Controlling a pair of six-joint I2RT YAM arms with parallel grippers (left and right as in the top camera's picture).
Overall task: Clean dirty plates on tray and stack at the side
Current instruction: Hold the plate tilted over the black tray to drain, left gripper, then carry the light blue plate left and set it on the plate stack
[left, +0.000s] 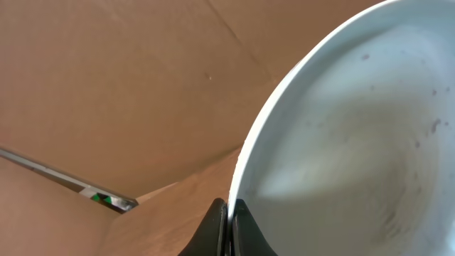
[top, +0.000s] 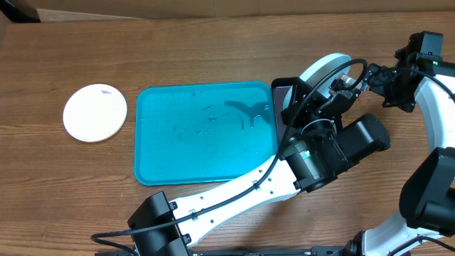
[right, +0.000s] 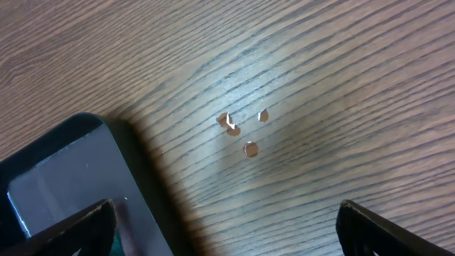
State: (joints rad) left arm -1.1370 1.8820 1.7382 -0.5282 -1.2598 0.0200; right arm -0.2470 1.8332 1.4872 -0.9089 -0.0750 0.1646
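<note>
Our left fingers (left: 215,231) pinch the pale plate (left: 355,142) by its rim; we think it is light, stiff and slippery. Our right fingers (right: 85,224) spread wide, holding nothing.

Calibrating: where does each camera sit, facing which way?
Overhead: above the table, looking down on tray, white plate, left arm, right arm.
Left wrist: looks along the left gripper at the pale plate pinched by its rim.
Right wrist: looks down at table and black tray; open right gripper frames them.
Shared: overhead and left wrist both show the pale plate.
</note>
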